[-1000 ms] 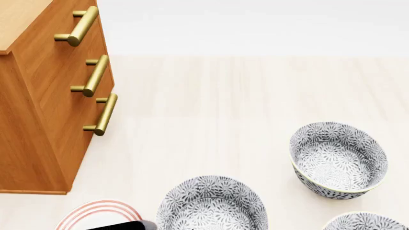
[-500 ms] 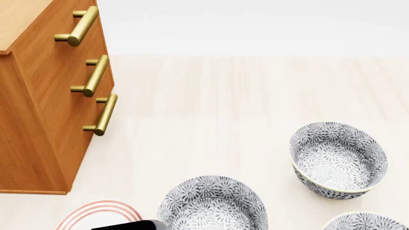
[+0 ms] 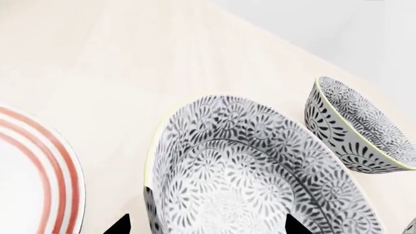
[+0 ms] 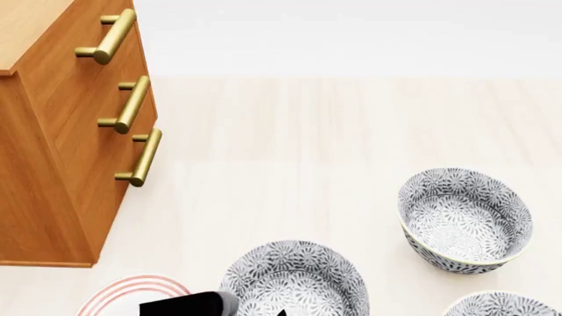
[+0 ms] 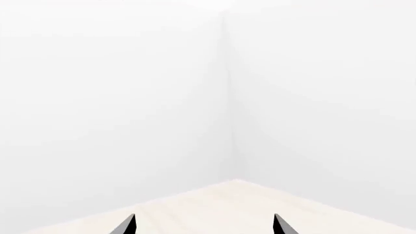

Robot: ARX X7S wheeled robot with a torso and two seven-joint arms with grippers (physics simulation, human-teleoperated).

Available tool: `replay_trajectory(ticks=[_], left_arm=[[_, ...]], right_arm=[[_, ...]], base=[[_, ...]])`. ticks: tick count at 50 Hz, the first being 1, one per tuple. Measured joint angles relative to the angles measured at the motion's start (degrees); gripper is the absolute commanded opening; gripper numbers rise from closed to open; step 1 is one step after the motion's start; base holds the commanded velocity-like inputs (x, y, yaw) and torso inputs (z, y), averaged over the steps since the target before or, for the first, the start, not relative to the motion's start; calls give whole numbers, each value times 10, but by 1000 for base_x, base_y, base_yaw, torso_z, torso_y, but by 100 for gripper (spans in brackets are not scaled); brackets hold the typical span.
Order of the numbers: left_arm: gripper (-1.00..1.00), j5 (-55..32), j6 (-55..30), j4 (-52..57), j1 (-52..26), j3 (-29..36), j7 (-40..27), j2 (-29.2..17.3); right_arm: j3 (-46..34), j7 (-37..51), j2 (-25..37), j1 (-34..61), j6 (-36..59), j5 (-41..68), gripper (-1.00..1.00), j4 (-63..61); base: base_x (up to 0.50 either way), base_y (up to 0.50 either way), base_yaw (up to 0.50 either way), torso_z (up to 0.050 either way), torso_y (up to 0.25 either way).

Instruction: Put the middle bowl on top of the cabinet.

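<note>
While the cabinet [image 4: 62,131] stands tall at the far left with its light wood top bare in the part we see, we are only at the reach-in step, and nothing is lifted yet. Just right of the cabinet's foot, at the near edge, lies a red-ringed plate [image 4: 131,293], and the left gripper [image 3: 204,226] comes in over it toward the bowls. In the left wrist view its two dark fingertips [image 3: 120,225] stand spread wide — one outside the rim, the other over the inside of the patterned bowl, so the near wall sits between them, not yet pinched.

That bowl is the middle bowl [image 4: 294,280], resting on the pale floor near us, just right of the plate and well apart from the cabinet. Further right sits a second bowl [image 4: 465,220], and a third bowl [image 4: 501,304] peeks in at the near right corner.

The right gripper [image 5: 204,225] is also parted, holding nothing and facing blank walls.

Next, we judge, the left arm needs to settle lower over the rim, close firmly on the wall, then lift high and carry far left — the cabinet top is well above the floor.
</note>
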Motion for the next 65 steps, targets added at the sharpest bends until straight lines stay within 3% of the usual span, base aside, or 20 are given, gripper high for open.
replay_trajectory(ticks=[3, 4, 19, 33, 65], left_arm=[[100, -4, 4, -6, -3, 1, 5, 1], [-100, -5, 5, -8, -3, 2, 6, 1], [-100, -18, 26, -23, 8, 2, 27, -9], [-100, -52, 37, 27, 29, 7, 45, -34], [-100, -61, 33, 154, 29, 23, 9, -74]], right_arm=[[0, 0, 0, -1, -1, 0, 100, -1], [0, 0, 0, -1, -1, 0, 100, -1], [2, 1, 1, -7, -6, 2, 100, -6], [3, 2, 0, -12, -13, 3, 100, -11], [-2, 7, 1, -12, -18, 1, 100, -17]], base=[[0, 0, 0, 0, 0], [0, 0, 0, 0, 0], [0, 0, 0, 1, 3], [0, 0, 0, 37, 210], [0, 0, 0, 38, 211]])
